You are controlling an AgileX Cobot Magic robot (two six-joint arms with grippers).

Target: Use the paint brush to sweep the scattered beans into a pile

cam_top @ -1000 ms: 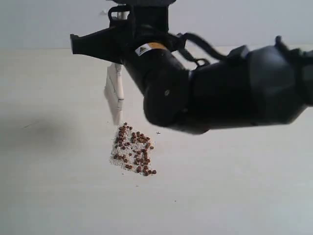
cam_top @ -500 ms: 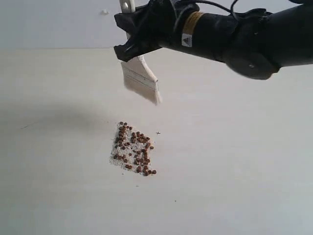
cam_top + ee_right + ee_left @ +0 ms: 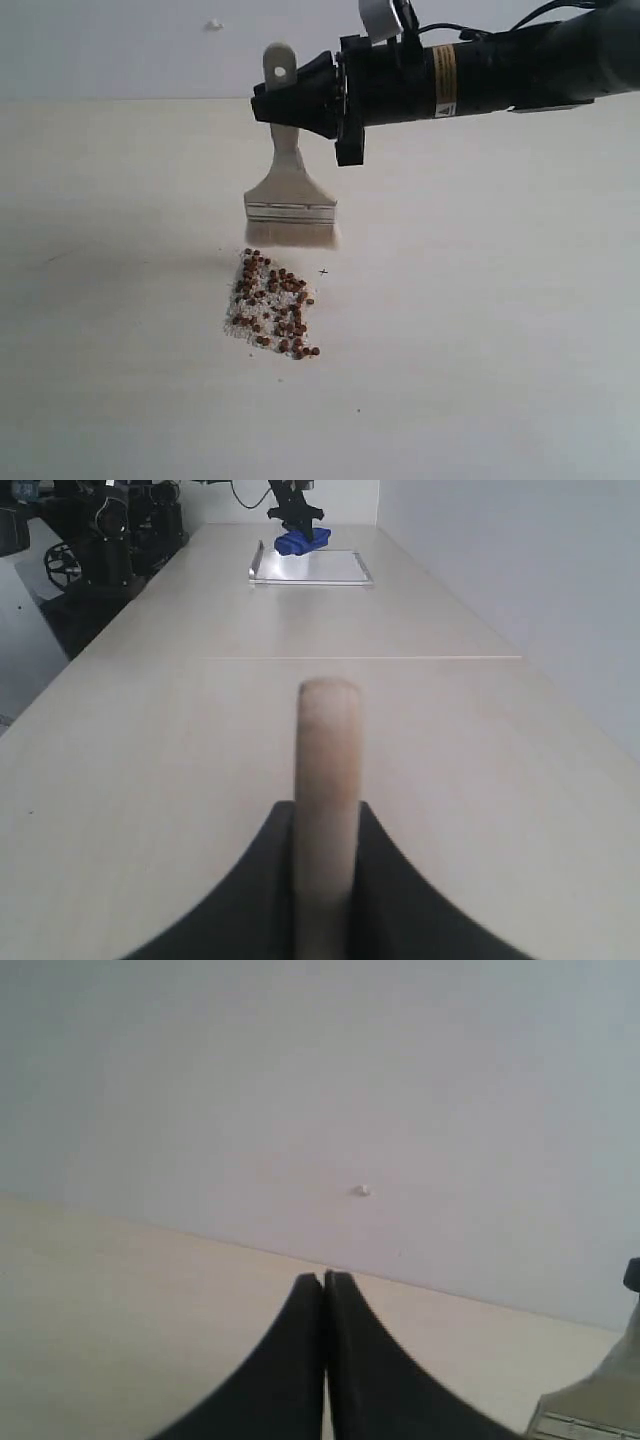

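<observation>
Turning of the brush: within the last second the paint brush (image 3: 290,200) has swung from a raised, slanted pose to hang upright, bristles down, with its broad face toward the exterior camera.
Brush place: just behind the far edge of the beans (image 3: 272,305); I cannot tell whether the bristle tips touch the table (image 3: 480,350).
Right gripper (image 3: 287,108): it pinches the white handle a little below the hole, and its arm comes in level from the right of the beans.
Left gripper (image 3: 323,1285): its fingers are pressed together on nothing; the exterior view does not show it.
Beans: one loose patch mixed with white crumbs, with the same outline as a second ago; no bean has been moved.
Meaning for the task: the brush seems now lined up for a stroke. I judge that a pull toward the near side would push the far beans into the rest.
Surface: pale cream, smooth, bare around the beans.
Room: a plain pale wall stands behind the beans, with one small white speck (image 3: 213,25). Far along the table, in the right wrist view, lies a flat tray (image 3: 340,575) with a blue thing (image 3: 303,540) at its far edge.
</observation>
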